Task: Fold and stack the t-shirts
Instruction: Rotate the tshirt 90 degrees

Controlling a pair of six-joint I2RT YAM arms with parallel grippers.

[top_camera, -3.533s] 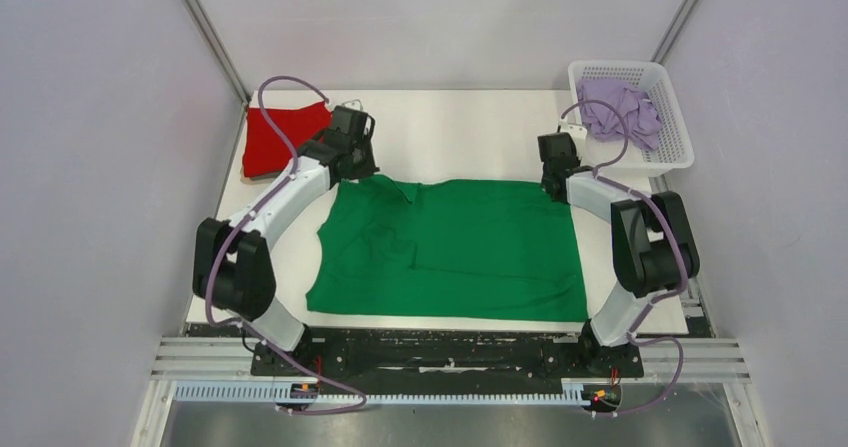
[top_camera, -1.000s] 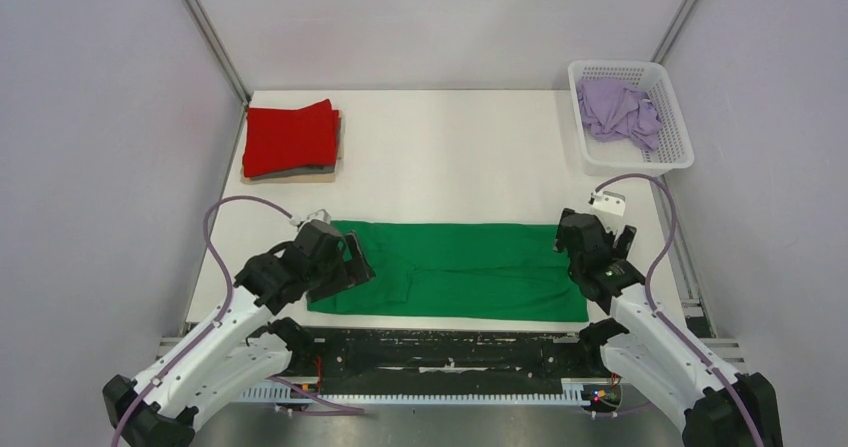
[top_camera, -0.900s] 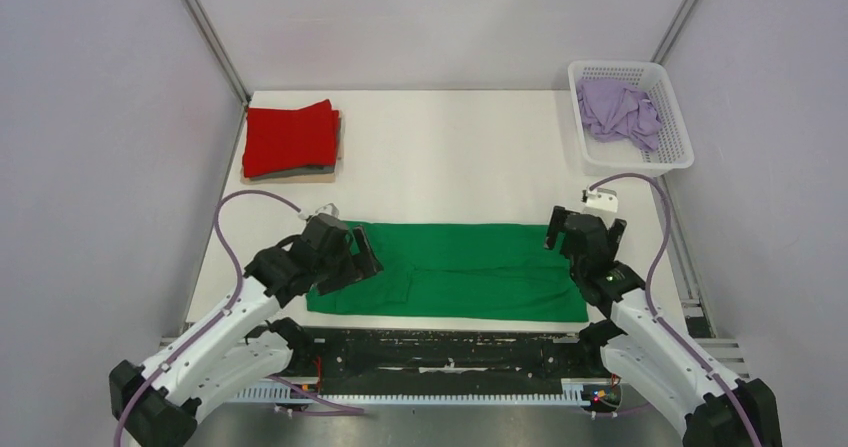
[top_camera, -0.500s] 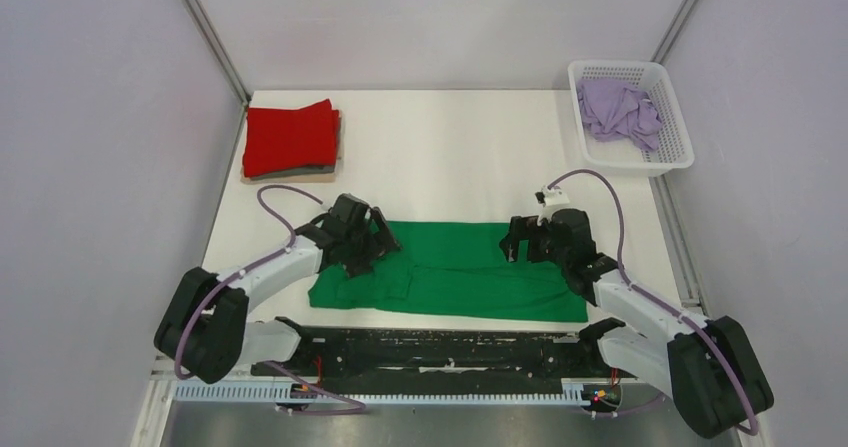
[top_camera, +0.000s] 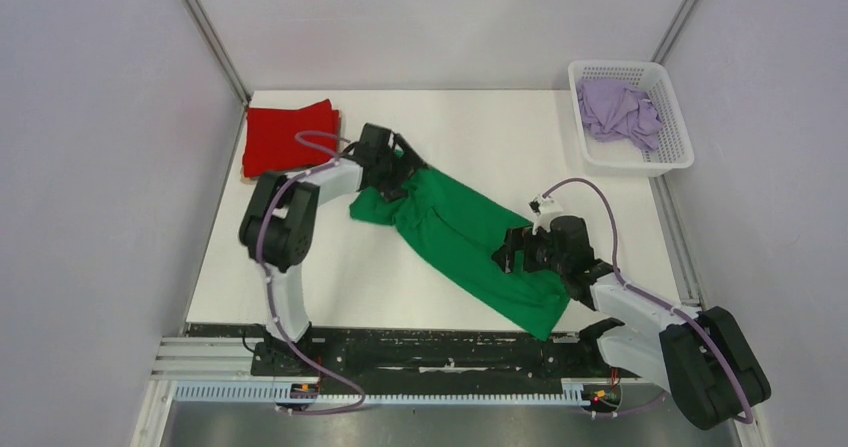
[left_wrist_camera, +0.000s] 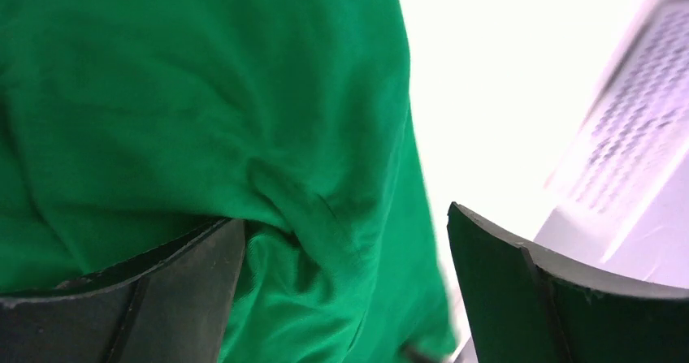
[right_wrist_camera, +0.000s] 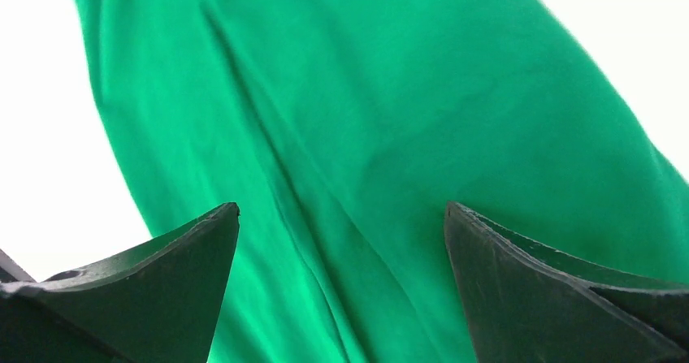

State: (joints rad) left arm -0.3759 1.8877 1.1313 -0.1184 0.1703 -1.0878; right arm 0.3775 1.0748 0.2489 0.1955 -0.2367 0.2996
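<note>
The red shirt (top_camera: pixel 285 139) lay folded at the upper left of the table (top_camera: pixel 480 127), so by my reading one piece of the stack was done, while the lilac shirt (top_camera: pixel 618 107) sat crumpled in the basket (top_camera: pixel 640 166) at the upper right, not yet touched. The green shirt (top_camera: pixel 460 232) was mid-fold: a long doubled band slanting from just right of the red shirt down to the lower right of centre, with its upper-left end bunched. It seemed to need at least one more fold before going on the stack. The left gripper (top_camera: pixel 397 172) sat on that bunched end with its fingers spread wide; cloth lay between them and against one finger, but nothing was pinched. The right gripper (top_camera: pixel 512 251) hovered over the lower part of the band, also wide open and holding nothing (its wrist view showed only smooth green cloth beneath). Half a second earlier the band ran level across the lower middle of the frame; since then its left end had swung up toward the red shirt along with the left arm, while the right gripper had barely shifted
</note>
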